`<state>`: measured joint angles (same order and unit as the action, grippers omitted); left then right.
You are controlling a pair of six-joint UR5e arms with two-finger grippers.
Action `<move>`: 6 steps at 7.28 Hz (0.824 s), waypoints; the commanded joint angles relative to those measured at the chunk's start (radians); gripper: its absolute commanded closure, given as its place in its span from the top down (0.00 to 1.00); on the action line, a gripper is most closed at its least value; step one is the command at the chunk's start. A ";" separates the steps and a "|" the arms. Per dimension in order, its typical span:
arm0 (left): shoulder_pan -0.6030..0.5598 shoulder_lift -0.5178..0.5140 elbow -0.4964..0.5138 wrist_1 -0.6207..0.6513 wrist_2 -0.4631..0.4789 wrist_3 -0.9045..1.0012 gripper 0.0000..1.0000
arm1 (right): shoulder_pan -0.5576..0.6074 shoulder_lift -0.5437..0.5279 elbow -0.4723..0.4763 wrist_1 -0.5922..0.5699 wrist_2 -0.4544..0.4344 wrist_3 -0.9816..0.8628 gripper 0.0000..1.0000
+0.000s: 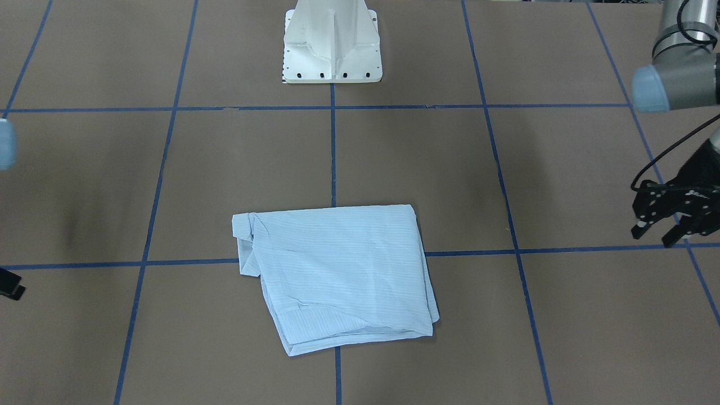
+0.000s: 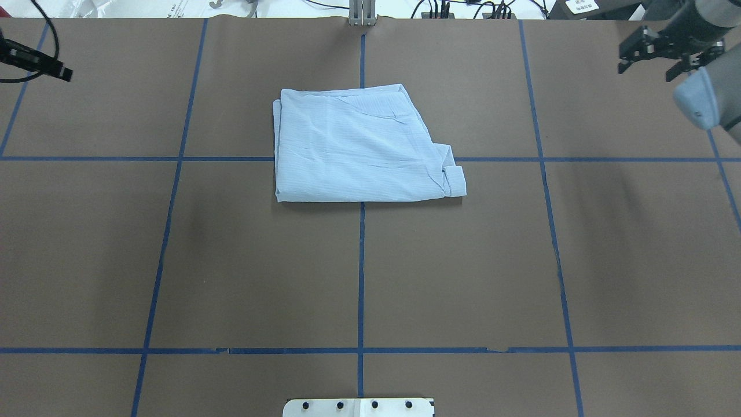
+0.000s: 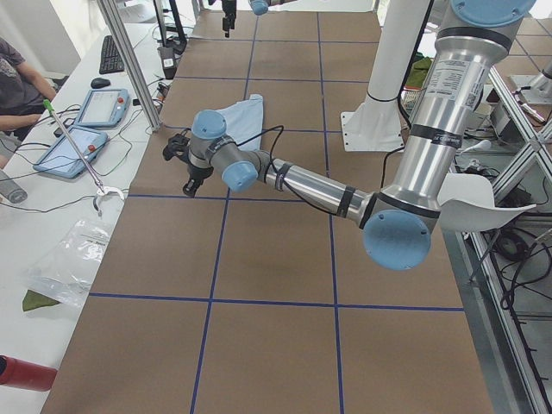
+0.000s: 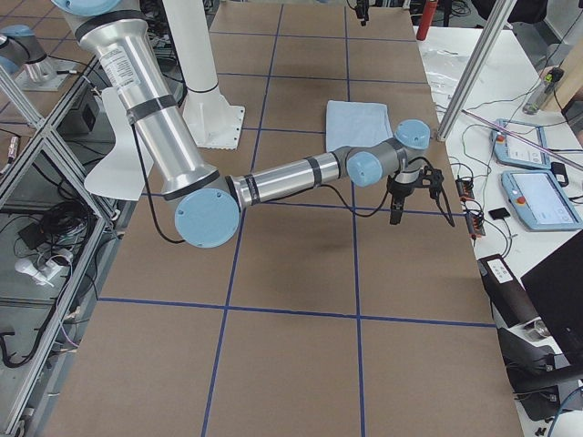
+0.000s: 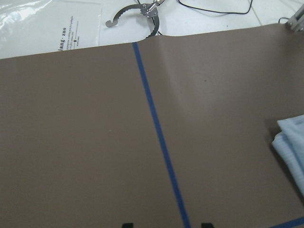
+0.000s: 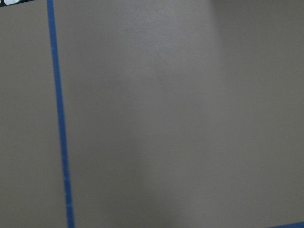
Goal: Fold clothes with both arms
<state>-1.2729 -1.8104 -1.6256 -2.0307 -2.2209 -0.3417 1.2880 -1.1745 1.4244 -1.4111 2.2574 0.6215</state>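
Observation:
The pale blue striped shirt lies folded into a rough rectangle on the brown table, on the centre line. It also shows in the overhead view and in both side views. One corner of it shows in the left wrist view. My left gripper hovers open and empty well off to the shirt's side; its fingertips stand partly apart. My right gripper is open and empty, far off the shirt's other side, near the table's far edge.
The white pedestal base stands at the robot's side of the table. Blue tape lines grid the brown surface. Tablets and cables lie on the operators' bench beyond the far edge. A metal tool lies past that edge.

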 commanded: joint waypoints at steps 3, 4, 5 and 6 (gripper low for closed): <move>-0.230 0.190 0.047 0.052 -0.084 0.394 0.73 | 0.214 -0.339 0.141 -0.002 0.062 -0.426 1.00; -0.273 0.212 0.081 0.052 -0.158 0.429 0.74 | 0.215 -0.387 0.172 0.000 0.051 -0.430 1.00; -0.290 0.224 0.078 0.055 -0.193 0.426 0.76 | 0.215 -0.395 0.188 0.000 0.050 -0.428 1.00; -0.311 0.226 0.076 0.053 -0.195 0.428 1.00 | 0.217 -0.413 0.189 -0.002 0.062 -0.430 1.00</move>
<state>-1.5537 -1.5951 -1.5524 -1.9777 -2.3924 0.0770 1.5017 -1.5601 1.6011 -1.4117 2.3113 0.1972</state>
